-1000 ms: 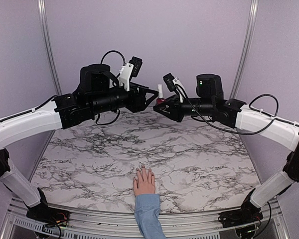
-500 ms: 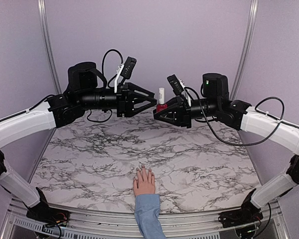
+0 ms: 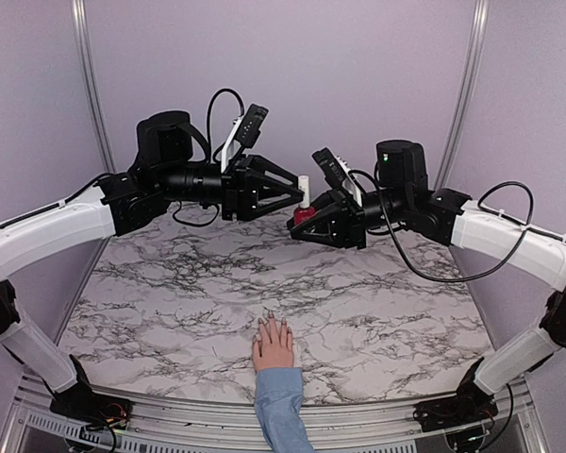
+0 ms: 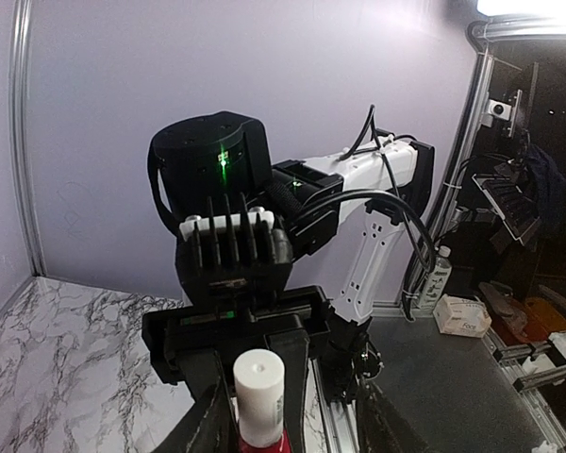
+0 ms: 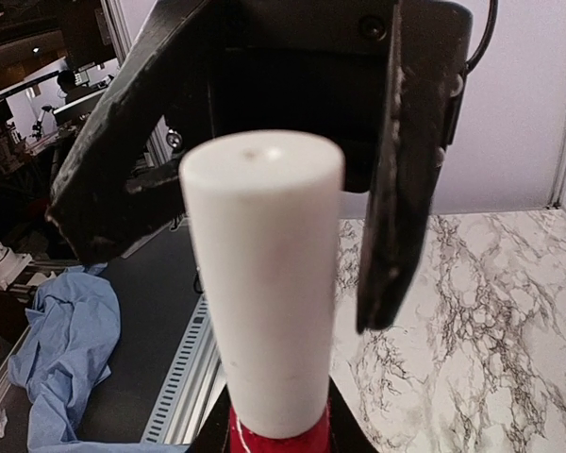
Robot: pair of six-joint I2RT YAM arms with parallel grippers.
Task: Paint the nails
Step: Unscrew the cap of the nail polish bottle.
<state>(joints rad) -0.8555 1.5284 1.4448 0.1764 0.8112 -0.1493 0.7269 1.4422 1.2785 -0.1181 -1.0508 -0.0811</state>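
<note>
Lavender walls (image 3: 358, 66) are seen behind a table (image 3: 151, 283) topped in white marble with black veining. Above its far half, the left arm (image 3: 57, 231) and the right arm (image 3: 500, 236) are stretched inward, so that their ends meet in mid-air near the middle, well above the surface. The left gripper (image 3: 298, 189) is partly open and closing, and its two dark fingers (image 4: 210, 425) are spread on either side of a white cap without being seen to touch it; in the right wrist view a gap is visible between each finger and the cap. The right gripper (image 3: 305, 219) is closed on the red body of a small polish bottle (image 3: 303, 215), which is kept upright. At the near edge of the table, well apart from both grippers, a pale pink hand (image 3: 274, 347) is laid flat, palm down with its fingers pointing away from the arm bases, and a light blue sleeve (image 3: 281, 406) is seen at its wrist. The white cap (image 3: 304, 187) is seated on the bottle. The nails (image 3: 270, 325) are at the tips of that hand's fingers, and their colour cannot be told at this size.
</note>
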